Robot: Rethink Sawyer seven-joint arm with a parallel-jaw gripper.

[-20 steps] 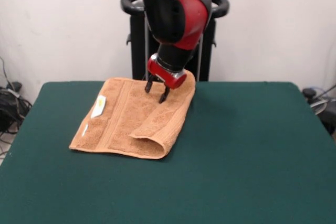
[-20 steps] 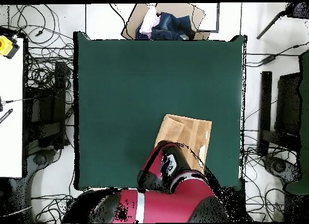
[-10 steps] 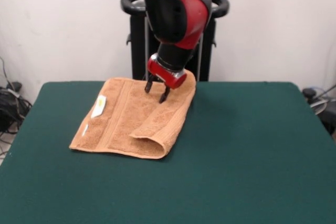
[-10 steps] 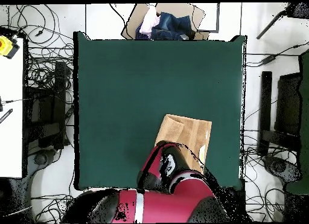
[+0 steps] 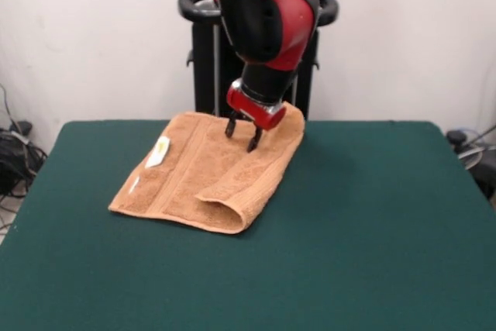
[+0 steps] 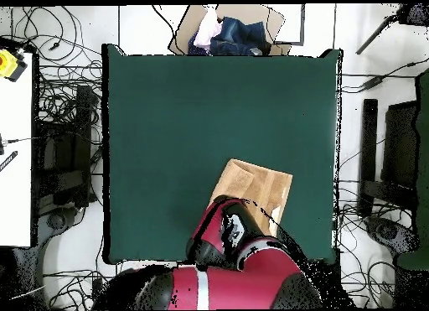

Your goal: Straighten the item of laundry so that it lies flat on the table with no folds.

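Observation:
The orange-tan towel (image 5: pixel 198 176) lies on the green table (image 5: pixel 364 222) at its far left part in the front view. Its right side is folded over into a thick roll (image 5: pixel 248 187), and a white tag (image 5: pixel 159 151) shows on its left part. My gripper (image 5: pixel 242 134) comes down onto the towel's far right part, its fingers set into the cloth but still open. The far right corner (image 5: pixel 294 118) rises behind the gripper. In the overhead view the towel (image 6: pixel 261 184) lies near the robot's edge, and the red arm (image 6: pixel 226 232) hides the gripper.
The black pedestal (image 5: pixel 205 60) stands behind the table's far edge. In the overhead view a box of clothes (image 6: pixel 226 31) sits beyond the far edge, cables lie on the floor around the table, and a white bench (image 6: pixel 17 148) stands at the left.
The gripper has shifted right in the front view and the towel has moved with it. The towel's far right corner and left edge both slid right.

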